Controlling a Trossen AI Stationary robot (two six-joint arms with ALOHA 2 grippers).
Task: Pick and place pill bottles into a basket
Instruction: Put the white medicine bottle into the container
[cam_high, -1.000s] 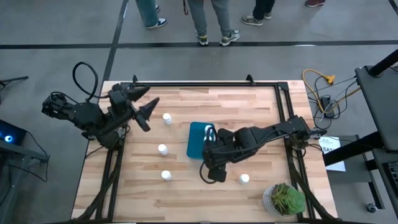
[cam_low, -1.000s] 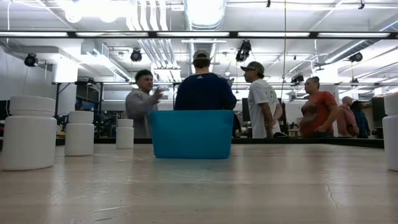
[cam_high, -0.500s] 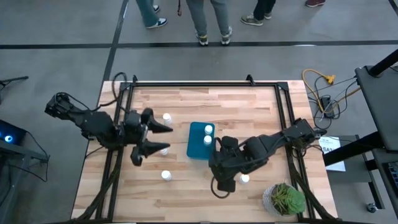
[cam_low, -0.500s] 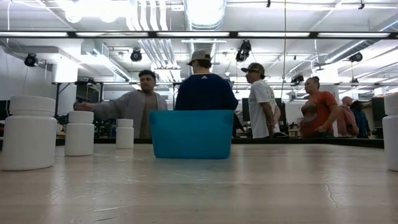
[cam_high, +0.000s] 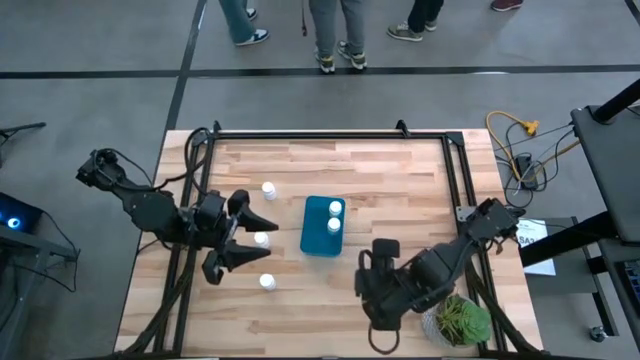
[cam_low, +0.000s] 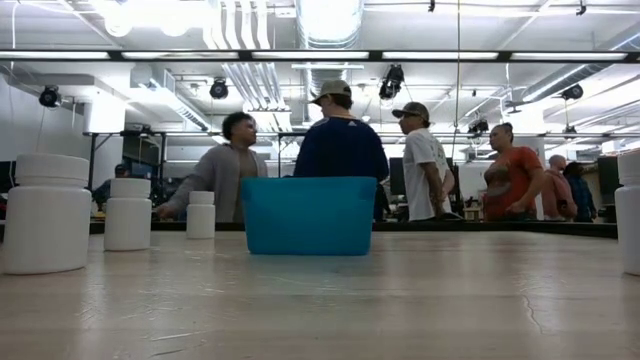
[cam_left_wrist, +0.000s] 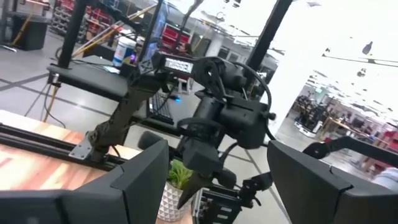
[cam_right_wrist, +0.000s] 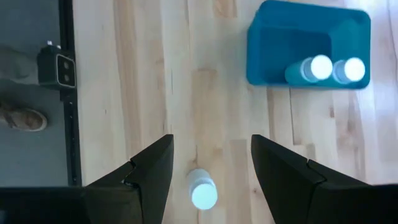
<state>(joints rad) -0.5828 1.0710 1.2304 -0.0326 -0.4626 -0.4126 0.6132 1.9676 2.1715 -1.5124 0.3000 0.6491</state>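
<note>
While you watched from above, the teal-blue rectangular plastic basket (cam_high: 323, 226) sat near the middle of the pale wooden plank table (cam_high: 350, 165), with two small white capped pill bottles (cam_high: 334, 216) standing inside its right half. Three more white bottles stood on the bare wood toward the left edge: one (cam_high: 268, 189) up-left of the basket, one (cam_high: 261, 239) just left of it, and one (cam_high: 267, 282) nearer the front edge. Your left gripper (cam_high: 245, 236) hung over the left side of the table, its dark fingers spread wide to either side of the middle bottle, not touching it. Your right gripper (cam_high: 382, 318) was above the front edge, right of centre, beside the green potted plant (cam_high: 458, 320) in the front right corner; from this view you could not tell how its fingers stood.

From table height you saw the basket (cam_low: 308, 215) dead centre, three white bottles (cam_low: 46, 213) lined up on the left, and part of another (cam_low: 630, 213) at the right border, with several standing people (cam_low: 340, 140) in the room beyond.

Your left wrist camera looked between its two parted fingers (cam_left_wrist: 137, 180) across at the other dark arm (cam_left_wrist: 224, 118) and the plant (cam_left_wrist: 177, 180).

Your right wrist camera looked straight down: its fingers (cam_right_wrist: 149, 171) stood apart above a lone white bottle (cam_right_wrist: 203, 188), well clear of it, and the basket (cam_right_wrist: 273, 50) with its two bottles (cam_right_wrist: 329, 68) lay well apart.
</note>
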